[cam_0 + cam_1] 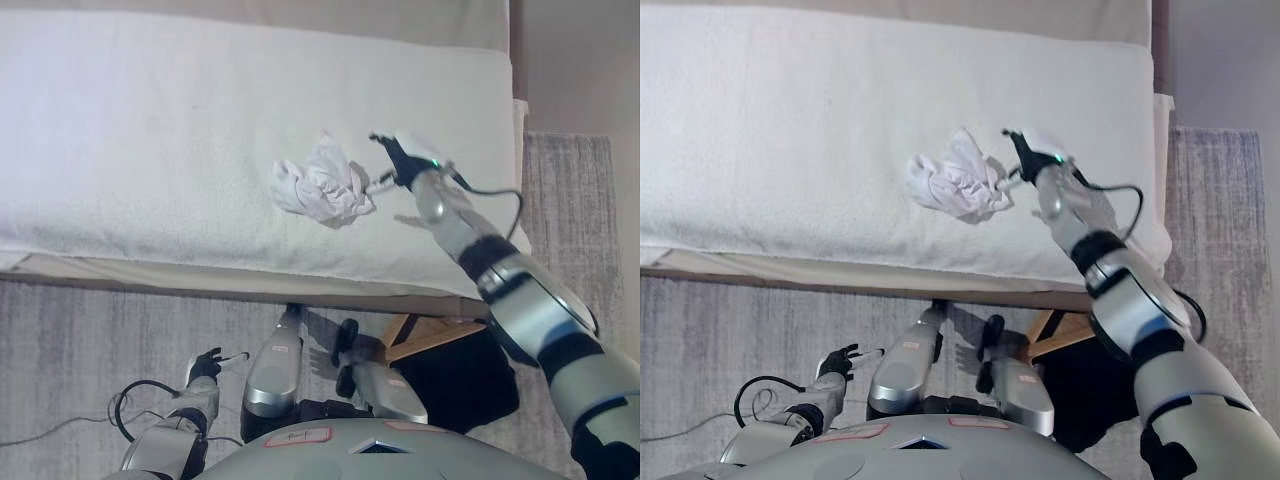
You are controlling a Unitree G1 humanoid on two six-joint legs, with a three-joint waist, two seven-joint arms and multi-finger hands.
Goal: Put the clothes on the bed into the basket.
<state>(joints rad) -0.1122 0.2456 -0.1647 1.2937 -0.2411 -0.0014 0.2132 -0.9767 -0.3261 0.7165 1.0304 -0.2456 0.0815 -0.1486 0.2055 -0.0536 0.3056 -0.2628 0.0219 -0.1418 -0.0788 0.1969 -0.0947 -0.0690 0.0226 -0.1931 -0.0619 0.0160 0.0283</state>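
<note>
Nearest the camera, low at the left, the left hand (207,367) hangs over the grey rug (80,340), fingers (236,357) loosely spread and released, grasping nothing. It is well apart from the bed.

Lower right, beside the robot, a basket (425,335) shows only partly: a tan wooden rim or handle piece with a dark interior (460,385) beneath it. Contents cannot be told; the inside reads only as a dark mass, partly hidden by the right arm.

Further out, the bed (150,150) spans most of the width of the view, covered in a white textured sheet, its near edge overhanging a beige base.

On the bed, right of centre, lies a crumpled white garment (322,186), bunched in a loose heap, resting on the sheet.

The right hand (398,160) reaches across the bed edge to the garment's right side. Its dark fingers (385,147) are relaxed and open, just beside the cloth's right edge; whether they touch it cannot be told. The garment is not lifted.
</note>
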